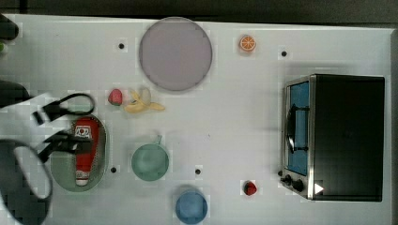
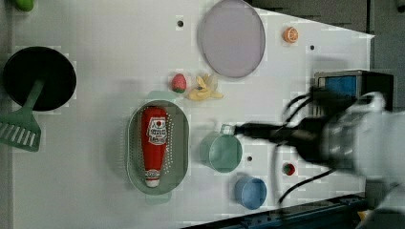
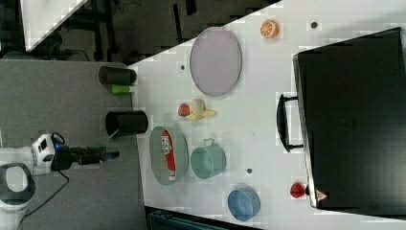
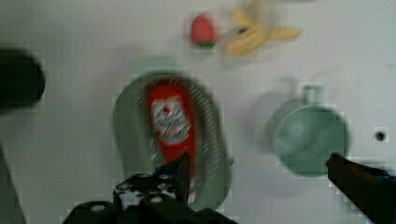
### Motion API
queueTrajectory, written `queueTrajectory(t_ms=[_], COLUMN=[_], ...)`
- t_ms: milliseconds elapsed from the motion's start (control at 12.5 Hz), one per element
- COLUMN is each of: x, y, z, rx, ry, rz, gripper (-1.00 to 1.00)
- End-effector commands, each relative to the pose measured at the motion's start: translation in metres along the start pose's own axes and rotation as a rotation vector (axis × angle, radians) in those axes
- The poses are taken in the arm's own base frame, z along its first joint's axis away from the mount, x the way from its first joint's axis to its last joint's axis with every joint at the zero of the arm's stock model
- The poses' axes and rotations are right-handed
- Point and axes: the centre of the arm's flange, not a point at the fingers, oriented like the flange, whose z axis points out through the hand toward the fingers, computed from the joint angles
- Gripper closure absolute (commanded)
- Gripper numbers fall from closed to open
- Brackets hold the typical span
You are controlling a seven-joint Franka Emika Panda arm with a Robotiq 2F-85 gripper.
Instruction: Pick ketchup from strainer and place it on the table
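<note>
The red ketchup (image 1: 85, 149) bottle lies lengthwise in the pale green strainer (image 1: 61, 174), its white cap toward the top view's bottom. The same ketchup (image 2: 154, 142) and strainer (image 2: 179, 143) show clearly in the left view, and the bottle (image 3: 168, 154) in the right view. My gripper (image 1: 61, 129) hangs well above the strainer at the top view's left, open and holding nothing. In the wrist view its fingers (image 4: 183, 169) stand wide apart, with the ketchup (image 4: 170, 120) beyond one of them. The white table (image 1: 225, 117) lies around the strainer.
A green cup (image 1: 150, 161) and a blue cup (image 1: 191, 206) stand near the strainer. A strawberry (image 1: 115, 97), banana (image 1: 141, 106), grey plate (image 1: 175, 54) and orange half (image 1: 247, 43) lie farther off. A black oven (image 1: 338, 136) is at the top view's right. A black pan (image 2: 38, 78) and green spatula (image 2: 21, 129) show in the left view.
</note>
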Motion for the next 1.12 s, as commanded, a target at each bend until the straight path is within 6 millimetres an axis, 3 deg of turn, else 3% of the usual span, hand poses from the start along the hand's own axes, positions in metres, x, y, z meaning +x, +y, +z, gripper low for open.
queueTrajectory(t_ms=[80, 400, 800, 1120], x=[-0.029, -0.039, -0.036, -0.031], y=[-0.036, -0.058, -0.061, -0.066], z=[0.016, 0.087, 0.171, 0.222], rx=[0.001, 0.014, 0.045, 0.112], ry=[-0.021, -0.061, -0.011, -0.02], rz=[-0.039, -0.112, -0.192, -0.156], gripper=[-1.0, -1.0, -1.0, -1.0])
